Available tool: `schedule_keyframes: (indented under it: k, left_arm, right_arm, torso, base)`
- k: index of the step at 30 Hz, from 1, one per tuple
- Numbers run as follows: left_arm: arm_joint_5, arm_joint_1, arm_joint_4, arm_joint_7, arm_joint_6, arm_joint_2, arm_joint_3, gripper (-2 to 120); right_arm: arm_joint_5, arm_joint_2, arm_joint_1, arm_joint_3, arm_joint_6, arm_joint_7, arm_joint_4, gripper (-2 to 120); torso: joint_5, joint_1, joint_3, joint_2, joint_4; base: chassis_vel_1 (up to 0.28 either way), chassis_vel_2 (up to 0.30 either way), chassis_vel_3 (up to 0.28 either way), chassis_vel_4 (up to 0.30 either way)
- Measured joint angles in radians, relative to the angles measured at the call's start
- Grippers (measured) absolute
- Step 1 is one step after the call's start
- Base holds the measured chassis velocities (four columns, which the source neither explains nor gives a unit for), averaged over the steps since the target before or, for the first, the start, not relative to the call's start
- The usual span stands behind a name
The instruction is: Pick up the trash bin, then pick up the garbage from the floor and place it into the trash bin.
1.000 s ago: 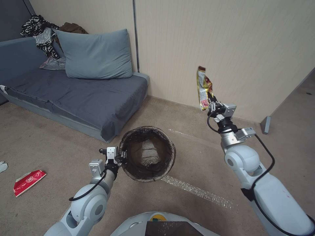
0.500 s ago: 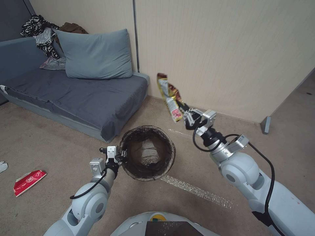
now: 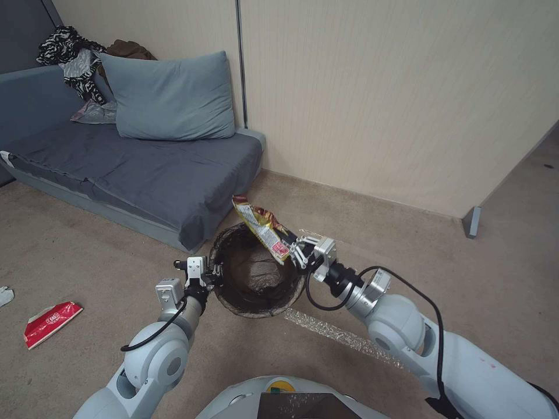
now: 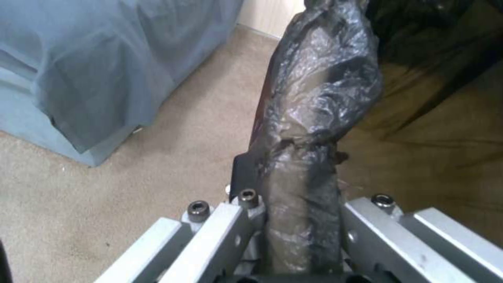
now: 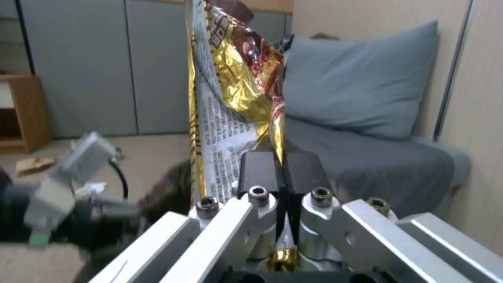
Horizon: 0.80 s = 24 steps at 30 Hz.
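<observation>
Head view: trash bin [image 3: 259, 291] interior dim

I see even, soft indoor light in the head view, with faint shadows on the carpet [image 3: 87, 244] and straight wall lines bowing toward the edges. Both wrist views are soft. In the right wrist view the gold wrapper [image 5: 246, 82] shows glare, and the nearer arm is motion-blurred.
</observation>
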Motion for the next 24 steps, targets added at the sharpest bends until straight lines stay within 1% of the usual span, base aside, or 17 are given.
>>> schedule_keyframes:
  k: [5, 7, 11, 20, 21, 22, 23, 24]
  left_arm:
    - [-0.007, 0.002, -0.006, -0.001, 0.001, 0.004, -0.008, 3]
    - [-0.011, 0.002, -0.009, -0.002, 0.002, 0.005, -0.012, 3]
    - [-0.017, 0.003, -0.017, -0.004, 0.003, 0.005, -0.017, 3]
    - [-0.021, 0.013, -0.033, -0.005, 0.003, 0.003, -0.027, 3]
    - [-0.021, 0.014, -0.033, -0.006, 0.003, 0.002, -0.028, 3]
    - [-0.021, 0.015, -0.034, -0.006, 0.003, 0.001, -0.028, 3]
    - [-0.021, 0.015, -0.034, -0.006, 0.003, 0.001, -0.028, 3]
    - [-0.021, 0.016, -0.035, -0.006, 0.003, 0.001, -0.027, 3]
  right_arm:
    - [-0.011, 0.014, 0.016, -0.046, 0.002, 0.000, -0.040, 0]
    - [-0.021, 0.032, 0.037, -0.083, 0.002, 0.001, -0.069, 0]
    - [-0.034, 0.058, 0.056, -0.111, -0.001, 0.003, -0.110, 0]
    - [-0.049, 0.077, 0.086, -0.142, -0.021, 0.040, -0.164, 0]
    - [-0.051, 0.079, 0.086, -0.143, -0.026, 0.047, -0.164, -1]
    - [-0.053, 0.080, 0.086, -0.144, -0.028, 0.055, -0.164, 3]
    - [-0.053, 0.080, 0.086, -0.144, -0.028, 0.055, -0.164, 3]
    - [-0.055, 0.081, 0.086, -0.144, -0.029, 0.059, -0.164, 7]
  torso:
    - [0.0000, 0.000, 0.000, 0.000, -0.0001]
    - [0.0000, 0.000, 0.000, 0.000, 0.0001]
    - [0.0000, 0.000, 0.000, 0.000, 0.0000]
    - [0.0001, 0.000, 0.000, 0.000, 0.0001]
    - [0.0001, 0.000, 0.000, 0.000, 0.0000]
    - [0.0001, 0.000, 0.000, 0.000, 0.0000]
    - [0.0001, 0.000, 0.000, 0.000, 0.0000]
    - [0.0001, 0.000, 0.000, 0.000, 0.0000]
  base:
    - [0.000, 0.000, 0.000, 0.000]
    - [0.000, 0.000, 0.000, 0.000]
    - [0.000, 0.000, 0.000, 0.000]
    - [0.000, 0.000, 0.000, 0.000]
    - [0.000, 0.000, 0.000, 0.000]
    - [0.000, 0.000, 0.000, 0.000]
    - [0.000, 0.000, 0.000, 0.000]
    - [0.000, 0.000, 0.000, 0.000]
